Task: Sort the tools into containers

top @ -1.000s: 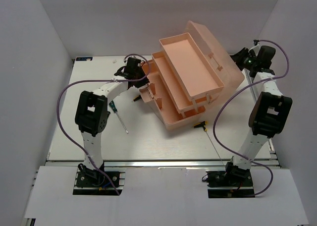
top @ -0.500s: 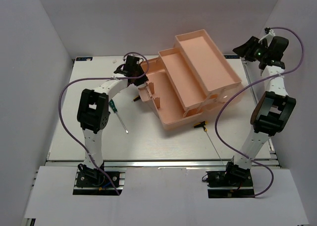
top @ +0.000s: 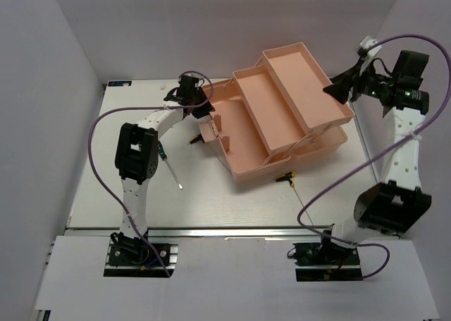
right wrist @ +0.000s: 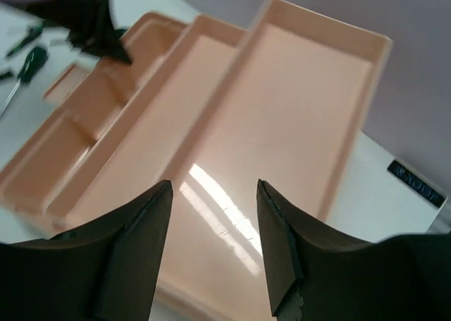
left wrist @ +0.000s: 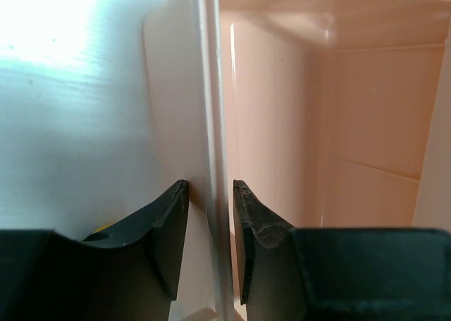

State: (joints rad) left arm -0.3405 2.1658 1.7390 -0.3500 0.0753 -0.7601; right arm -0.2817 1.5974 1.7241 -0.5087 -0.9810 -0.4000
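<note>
The salmon-pink toolbox point(top: 246, 170) lies open, its trays stepped out to the right: top tray point(top: 306, 78), middle tray point(top: 271, 113), divided bottom compartments point(top: 229, 134). All look bare. My left gripper point(top: 199, 104) point(left wrist: 210, 185) is shut on the toolbox's left wall point(left wrist: 211, 89), one jaw on each side. My right gripper point(top: 331, 89) point(right wrist: 213, 187) hangs open and empty above the top tray point(right wrist: 296, 103). On the table lie a green-handled screwdriver point(top: 163, 153), a yellow-black T-handle key point(top: 285, 175) and a small dark tool point(top: 192, 141). Two green-handled screwdrivers point(right wrist: 29, 57) show in the right wrist view.
White walls close in the table on the left, back and right. The left arm's purple cable point(top: 95, 134) loops over the table's left side. The key's thin shaft point(top: 304, 207) runs toward the right arm's base. The right arm's elbow point(top: 391, 205) hangs over the table's right edge.
The toolbox lid swung down to the right and the trays folded out. My right gripper opened, let go of the lid and rose to the right. The left gripper stayed on the wall.
</note>
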